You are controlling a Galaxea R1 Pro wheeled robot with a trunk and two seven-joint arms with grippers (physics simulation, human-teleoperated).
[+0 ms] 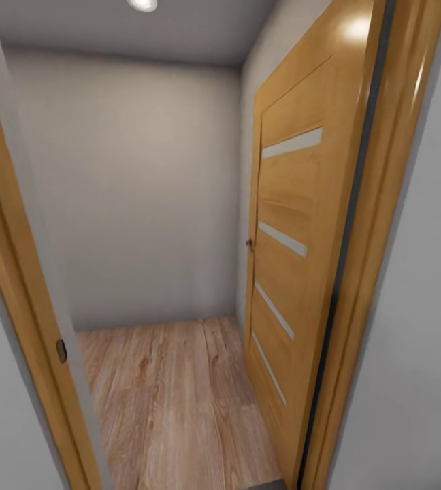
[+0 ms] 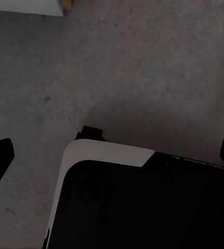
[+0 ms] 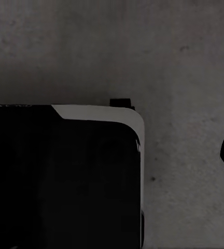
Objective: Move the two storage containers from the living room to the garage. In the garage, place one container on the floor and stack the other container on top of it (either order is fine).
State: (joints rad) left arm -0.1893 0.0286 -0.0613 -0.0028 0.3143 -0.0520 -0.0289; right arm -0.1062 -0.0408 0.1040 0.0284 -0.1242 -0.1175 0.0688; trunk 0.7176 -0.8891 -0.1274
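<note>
Over dark grey concrete floor both grippers hung open and empty beside the robot base, orange door ahead; rigid bins probably want gripping by the rim.

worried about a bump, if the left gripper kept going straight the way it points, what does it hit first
Most likely the robot's own black-and-white base, which sits right under the left gripper in its wrist view, with the dark grey concrete floor beyond. Depth is unclear, so it could pass the base edge.

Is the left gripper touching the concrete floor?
Apart. The left wrist view shows the left gripper with fingertips spread at the picture's edges, holding nothing, the concrete floor well beyond them past the robot's base.
</note>
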